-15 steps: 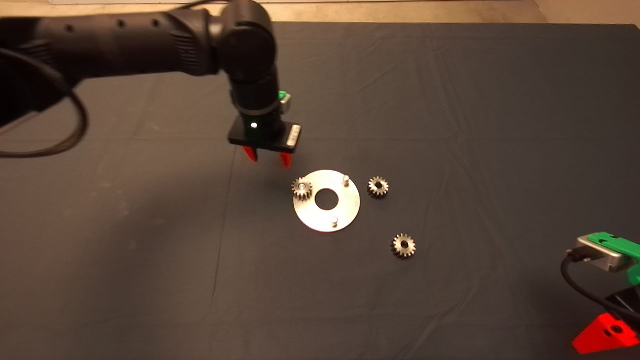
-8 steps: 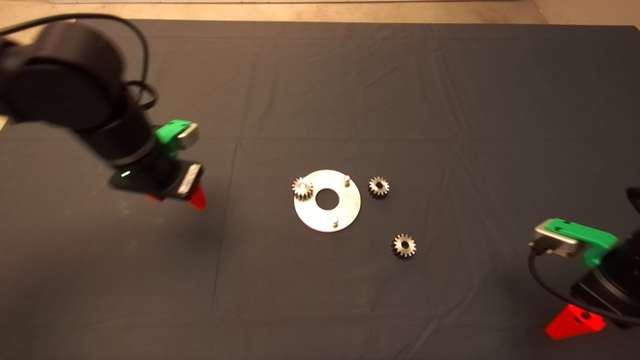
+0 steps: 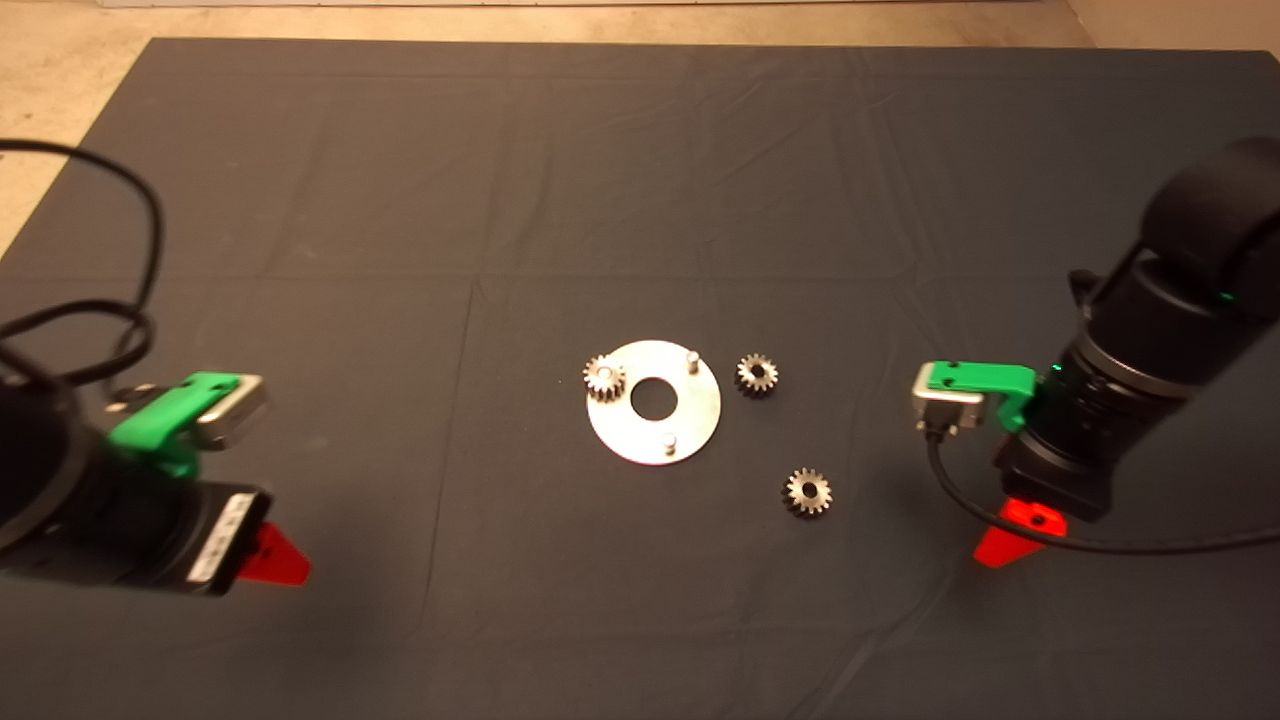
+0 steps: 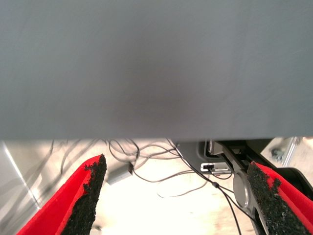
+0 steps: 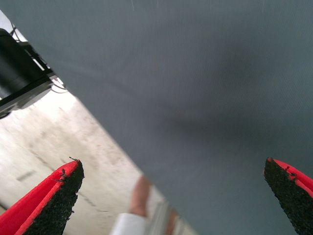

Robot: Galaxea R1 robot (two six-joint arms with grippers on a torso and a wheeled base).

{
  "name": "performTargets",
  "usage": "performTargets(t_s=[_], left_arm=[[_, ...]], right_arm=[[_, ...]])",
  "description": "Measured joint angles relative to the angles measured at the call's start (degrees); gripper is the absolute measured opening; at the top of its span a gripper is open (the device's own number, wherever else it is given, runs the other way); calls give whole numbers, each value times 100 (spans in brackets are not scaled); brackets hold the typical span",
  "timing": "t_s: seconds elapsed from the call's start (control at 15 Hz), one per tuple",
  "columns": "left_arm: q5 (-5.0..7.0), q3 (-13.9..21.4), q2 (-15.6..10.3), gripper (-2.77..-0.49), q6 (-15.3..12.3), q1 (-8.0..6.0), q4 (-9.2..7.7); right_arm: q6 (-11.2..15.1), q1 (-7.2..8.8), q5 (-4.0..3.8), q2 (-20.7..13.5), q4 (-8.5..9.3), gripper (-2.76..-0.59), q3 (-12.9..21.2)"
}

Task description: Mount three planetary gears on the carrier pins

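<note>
Head view: carrier disc point(image 3: 654, 402) lies flat near the centre of the dark mat point(image 3: 640, 150), between the two grippers and well apart from both. One planetary gear point(image 3: 604, 377) sits seated on the carrier pin at the disc edge facing the left gripper point(image 3: 272, 556). Two carrier pins stand bare: one point(image 3: 691, 356) near the rim on the side toward the right gripper point(image 3: 1012, 534), the other point(image 3: 669, 440) near the rim on the near side of the disc.

Second gear point(image 3: 757, 374) lies flat on the mat just beside the disc rim, on the right gripper's side. Third gear point(image 3: 807, 491) lies flat on the mat, apart from the disc, and is the gear nearest the right gripper.

Left gripper: raised over the mat's near left area, far from all parts. Left wrist view shows the red fingers point(image 4: 73, 200) spread wide, nothing between the pads; mat edge and floor cables point(image 4: 161, 166) beyond.

Right gripper: over the mat to the right of the loose gears, not touching anything. Right wrist view shows its fingers point(image 5: 49, 200) spread wide and empty, bare mat ahead of them, with floor past the mat edge.
</note>
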Motion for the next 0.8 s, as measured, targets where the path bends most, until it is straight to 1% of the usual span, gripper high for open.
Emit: performTargets(t_s=[0.07, 0.13, 0.2, 0.27, 0.33, 0.4, 0.53, 0.6, 0.67, 0.73, 0.8], left_arm=[[52, 174, -168, -122, -94, 0, -37], [57, 293, -189, -122, -168, -1, -102], [33, 337, -152, -122, -211, -2, -104], [-16, 338, -122, -122, -311, -15, -98], [-17, 338, -127, -122, -337, -30, -98], [-17, 338, -127, -122, -347, -28, -98], [9, 340, -138, -122, -364, -28, -100], [6, 343, -138, -122, -366, -30, -100], [5, 343, -129, -122, -370, -30, -98], [6, 343, -122, -122, -372, -30, -98], [5, 343, -124, -122, -372, -30, -100]], right_arm=[[-118, 0, 9, 210, -51, -61, -135], [-174, 2, 13, 410, -152, -61, -189], [-198, 0, 26, 569, -275, -61, -202], [-221, -2, 12, 723, -372, -61, -226], [-246, -6, 0, 871, -509, -61, -248], [-262, -9, 5, 990, -684, -61, -257], [-284, -5, 33, 1217, -1145, -61, -257], [-292, -2, 43, 1277, -1332, -61, -257], [-307, -2, 17, 1315, -1430, -61, -259], [-329, -6, 0, 1371, -1490, -61, -268], [-353, -6, 4, 1434, -1523, -61, -265]])
